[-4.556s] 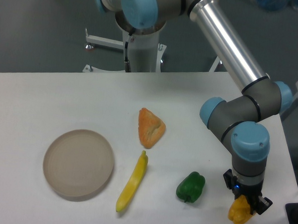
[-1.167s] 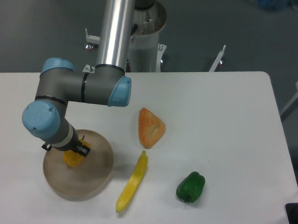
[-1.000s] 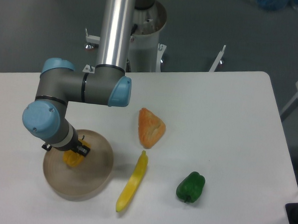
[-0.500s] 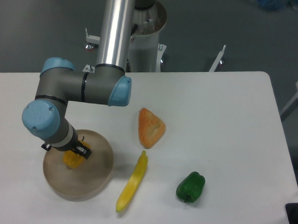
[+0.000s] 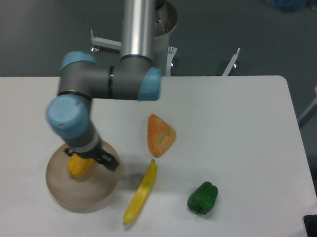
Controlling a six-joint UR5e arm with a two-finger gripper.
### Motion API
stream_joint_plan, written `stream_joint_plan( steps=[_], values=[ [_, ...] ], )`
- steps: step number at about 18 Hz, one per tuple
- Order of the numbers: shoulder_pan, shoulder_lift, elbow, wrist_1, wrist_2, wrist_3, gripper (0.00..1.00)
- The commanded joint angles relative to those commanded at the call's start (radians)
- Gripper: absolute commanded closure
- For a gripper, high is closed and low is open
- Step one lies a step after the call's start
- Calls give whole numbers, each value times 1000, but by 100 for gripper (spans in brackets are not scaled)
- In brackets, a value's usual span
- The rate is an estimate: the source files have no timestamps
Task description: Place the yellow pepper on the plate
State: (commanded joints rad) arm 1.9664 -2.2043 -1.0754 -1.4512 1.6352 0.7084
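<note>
With no writing readable anywhere, my gripper [image 5: 92,158] has lifted and swung toward 3 o'clock off the yellow pepper [image 5: 78,166], which now sits free on the one plate [image 5: 64,190], my fingers seemingly parted, beside one green pepper [image 5: 203,197], one orange wedge [image 5: 160,134] and one long yellow vegetable [image 5: 141,192].

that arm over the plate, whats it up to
The arm's end effector is right above the plate, and the yellow pepper sits on the plate just beside it. Whether the fingers grip the pepper can't be told from this view. The green pepper, the long yellow vegetable and the orange wedge lie on the table.
</note>
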Motion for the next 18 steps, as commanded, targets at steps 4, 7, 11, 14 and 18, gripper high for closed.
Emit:
stream_joint_plan(
  steps=[4, 7, 11, 14, 18],
  values=[
    [77, -2, 6, 35, 46, 120, 1],
    [130, -5, -1, 81, 124, 228, 1],
    [201, -5, -8, 143, 138, 318, 1],
    [239, -3, -6, 150, 138, 371, 1],
    [270, -8, -9, 184, 130, 418, 1]
  ],
)
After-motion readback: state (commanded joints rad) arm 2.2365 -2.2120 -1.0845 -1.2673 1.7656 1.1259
